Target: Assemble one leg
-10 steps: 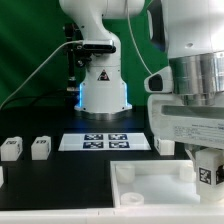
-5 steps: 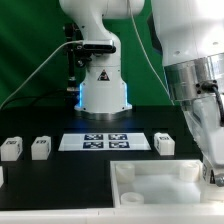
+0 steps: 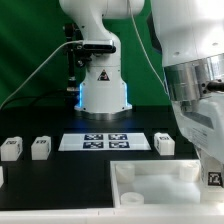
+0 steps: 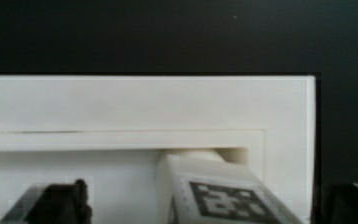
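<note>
In the wrist view a white leg with a black-and-white tag stands against the inner wall of the large white panel, near a corner. My gripper straddles it. The dark fingers stand wide apart, with a gap on each side of the leg, so the gripper is open. In the exterior view the gripper hangs low over the panel's right end, and the leg's tag shows just below the hand. The arm hides the fingers there.
Three more tagged legs lie on the black table: two at the exterior view's left and one at the right. The marker board lies in front of the robot base.
The wrist has turned and the hand has shifted toward the exterior view's right and lower. The leg stays at the panel's right end.
</note>
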You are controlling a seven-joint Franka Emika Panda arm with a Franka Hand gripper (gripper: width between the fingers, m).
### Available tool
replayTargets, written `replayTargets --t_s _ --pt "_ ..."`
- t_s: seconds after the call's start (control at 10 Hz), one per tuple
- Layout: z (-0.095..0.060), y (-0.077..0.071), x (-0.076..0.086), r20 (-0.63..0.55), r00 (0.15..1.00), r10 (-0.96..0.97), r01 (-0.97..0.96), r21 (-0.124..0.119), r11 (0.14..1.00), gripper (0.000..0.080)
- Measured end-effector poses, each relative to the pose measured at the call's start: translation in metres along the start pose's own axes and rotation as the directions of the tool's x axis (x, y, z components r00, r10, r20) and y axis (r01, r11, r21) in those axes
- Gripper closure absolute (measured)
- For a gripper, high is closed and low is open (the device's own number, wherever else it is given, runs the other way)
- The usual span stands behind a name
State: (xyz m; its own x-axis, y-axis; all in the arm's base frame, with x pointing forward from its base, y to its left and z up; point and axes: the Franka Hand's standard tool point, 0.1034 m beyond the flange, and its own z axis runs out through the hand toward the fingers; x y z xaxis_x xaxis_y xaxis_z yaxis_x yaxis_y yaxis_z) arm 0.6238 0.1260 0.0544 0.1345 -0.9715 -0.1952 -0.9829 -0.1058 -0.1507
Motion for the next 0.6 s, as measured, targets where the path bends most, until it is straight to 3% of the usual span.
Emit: replayTargets --t_s 0.2,0.4,0.6 --pt "-0.0018 0.0033 -0.0004 0.003 0.939 -0.344 0.344 -0.025 0.939 0.0152" --pt "-0.0015 0.0042 0.0012 0.006 0.864 -0.503 0.503 -0.027 0.864 0.0150" --pt "-0.0015 0.0042 0.0025 0.008 0.737 -0.676 0.676 -0.031 0.737 0.0150"
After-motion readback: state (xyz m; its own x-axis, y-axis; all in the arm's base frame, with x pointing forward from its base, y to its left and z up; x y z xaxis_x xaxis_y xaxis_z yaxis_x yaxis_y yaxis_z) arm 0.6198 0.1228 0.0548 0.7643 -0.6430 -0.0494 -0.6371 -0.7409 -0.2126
